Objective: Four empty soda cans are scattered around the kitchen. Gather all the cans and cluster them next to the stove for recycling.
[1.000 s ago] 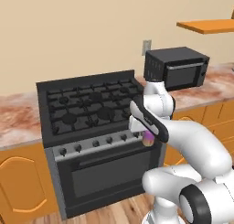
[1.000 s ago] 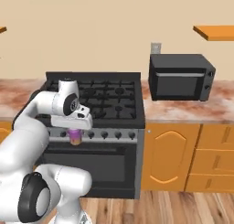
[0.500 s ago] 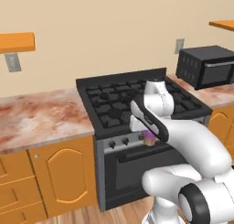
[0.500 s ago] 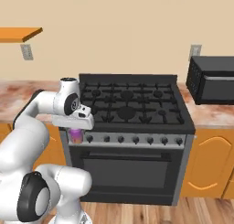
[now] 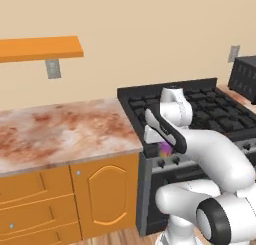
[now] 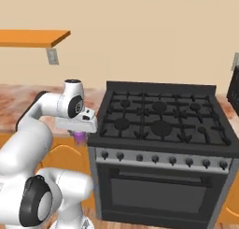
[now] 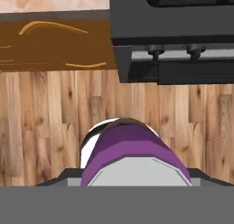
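From the left base view, the claw pinches a purple can at the stove's front left corner, beside the marble surface. The right base view shows the can hanging under the hand, left of the stove. In the hand view the can sits above the plank floor.

Purple can held before the stove.

We're in a home kitchen: a grey steel stove with black grates, a reddish marble counter just left of it over orange wood cabinets, an orange shelf above, plank floor below.
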You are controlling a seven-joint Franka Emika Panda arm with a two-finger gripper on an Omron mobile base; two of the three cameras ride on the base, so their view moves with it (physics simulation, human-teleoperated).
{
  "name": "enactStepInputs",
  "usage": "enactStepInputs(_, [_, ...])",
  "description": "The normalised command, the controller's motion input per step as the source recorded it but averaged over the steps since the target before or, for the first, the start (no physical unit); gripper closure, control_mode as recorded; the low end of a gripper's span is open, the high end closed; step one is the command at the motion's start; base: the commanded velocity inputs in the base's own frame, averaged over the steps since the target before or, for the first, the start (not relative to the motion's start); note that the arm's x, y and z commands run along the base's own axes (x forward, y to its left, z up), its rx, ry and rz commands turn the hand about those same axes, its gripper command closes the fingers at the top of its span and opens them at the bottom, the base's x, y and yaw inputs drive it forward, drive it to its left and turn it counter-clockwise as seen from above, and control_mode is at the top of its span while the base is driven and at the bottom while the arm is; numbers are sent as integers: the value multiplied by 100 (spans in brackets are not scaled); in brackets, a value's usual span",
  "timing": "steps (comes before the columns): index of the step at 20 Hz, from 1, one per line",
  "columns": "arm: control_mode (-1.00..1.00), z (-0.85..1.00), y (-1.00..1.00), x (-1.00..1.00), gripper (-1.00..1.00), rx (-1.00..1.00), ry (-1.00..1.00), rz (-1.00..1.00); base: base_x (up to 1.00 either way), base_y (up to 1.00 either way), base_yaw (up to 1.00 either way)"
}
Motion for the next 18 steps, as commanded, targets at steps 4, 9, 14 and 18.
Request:
enactStepInputs(4, [100, 0, 0, 0, 100, 0, 0, 0, 62, 57, 9])
enactStepInputs(9, [100, 0, 0, 0, 100, 0, 0, 0, 75, 10, 0])
enactStepInputs(14, [100, 0, 0, 0, 100, 0, 0, 0, 74, 2, 0])
enactStepInputs(18, [-100, 0, 23, 82, 100, 0, -1, 0, 0, 0, 0])
